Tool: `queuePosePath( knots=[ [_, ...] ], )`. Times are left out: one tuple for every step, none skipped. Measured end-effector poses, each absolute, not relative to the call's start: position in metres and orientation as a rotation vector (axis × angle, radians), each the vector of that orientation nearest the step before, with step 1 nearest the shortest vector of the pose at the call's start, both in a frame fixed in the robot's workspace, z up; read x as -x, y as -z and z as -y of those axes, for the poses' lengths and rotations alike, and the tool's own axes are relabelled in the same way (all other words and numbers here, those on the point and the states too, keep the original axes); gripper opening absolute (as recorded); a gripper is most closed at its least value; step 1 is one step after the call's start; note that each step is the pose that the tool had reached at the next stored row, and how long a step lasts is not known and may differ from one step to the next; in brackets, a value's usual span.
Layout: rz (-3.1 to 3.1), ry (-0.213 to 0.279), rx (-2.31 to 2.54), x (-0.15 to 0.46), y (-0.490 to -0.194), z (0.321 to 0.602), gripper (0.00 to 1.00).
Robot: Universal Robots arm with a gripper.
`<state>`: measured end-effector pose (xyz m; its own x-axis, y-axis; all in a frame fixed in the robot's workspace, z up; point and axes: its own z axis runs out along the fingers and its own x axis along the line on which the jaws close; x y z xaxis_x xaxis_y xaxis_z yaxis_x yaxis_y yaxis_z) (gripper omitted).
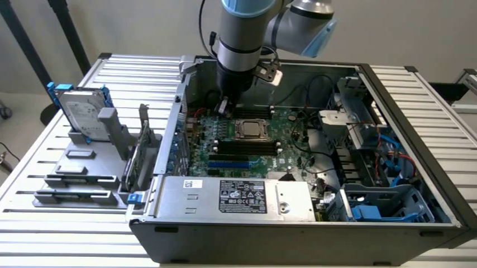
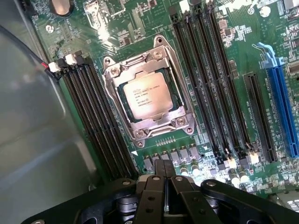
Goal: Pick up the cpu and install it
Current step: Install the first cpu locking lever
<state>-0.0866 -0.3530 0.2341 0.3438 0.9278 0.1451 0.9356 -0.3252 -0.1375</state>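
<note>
Item one, at the exterior view's left: I note a grey holder (image 1: 89, 167) carrying a hard drive (image 1: 78, 114) in a blue frame, standing on a slatted metal table (image 1: 44, 229). Item two, centre: an open computer case (image 1: 298, 223) with a green motherboard (image 1: 291, 139); my gripper (image 1: 223, 107) hangs above the board, just beyond the socket. Item three: the cpu (image 2: 145, 95) sits in its socket (image 2: 148, 93), framed by a metal bracket; the wrist view adds its printed lid and black memory slots (image 2: 100, 123) either side. I see the gripper (image 2: 164, 170) clenched, empty. Behind: pale wall (image 1: 134, 28).
</note>
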Motion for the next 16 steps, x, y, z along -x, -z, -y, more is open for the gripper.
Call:
queuePosePath(
  knots=[
    [1.709, 0.061, 2.4, 0.0866, -0.2341, 0.353, 0.11],
    [1.724, 0.063, 2.392, 0.0866, -0.2341, 0.353, 0.11],
    [1.741, 0.066, 2.384, 0.0866, -0.2341, 0.3529, 0.11],
    [1.755, 0.068, 2.377, 0.0866, -0.2341, 0.3529, 0.11],
    [1.771, 0.071, 2.369, 0.0866, -0.2341, 0.3529, 0.11],
    [1.786, 0.073, 2.362, 0.0866, -0.2341, 0.3528, 0.11],
    [1.801, 0.075, 2.354, 0.0866, -0.2341, 0.3528, 0.11],
    [1.816, 0.076, 2.346, 0.0866, -0.234, 0.3527, 0.11],
    [1.831, 0.075, 2.338, 0.0865, -0.2341, 0.3527, 0.11],
    [1.846, 0.072, 2.33, 0.0865, -0.2341, 0.3527, 0.11],
    [1.859, 0.068, 2.323, 0.0866, -0.2341, 0.3527, 0.11],
    [1.866, 0.065, 2.319, 0.0867, -0.2341, 0.3527, 0.11],
    [1.866, 0.065, 2.319, 0.0867, -0.2341, 0.3527, 0.11],
    [1.866, 0.065, 2.319, 0.0867, -0.2341, 0.3527, 0.11],
    [1.866, 0.065, 2.319, 0.0867, -0.2341, 0.3527, 0.11],
    [1.866, 0.065, 2.319, 0.0867, -0.2341, 0.3527, 0.11]
  ],
)
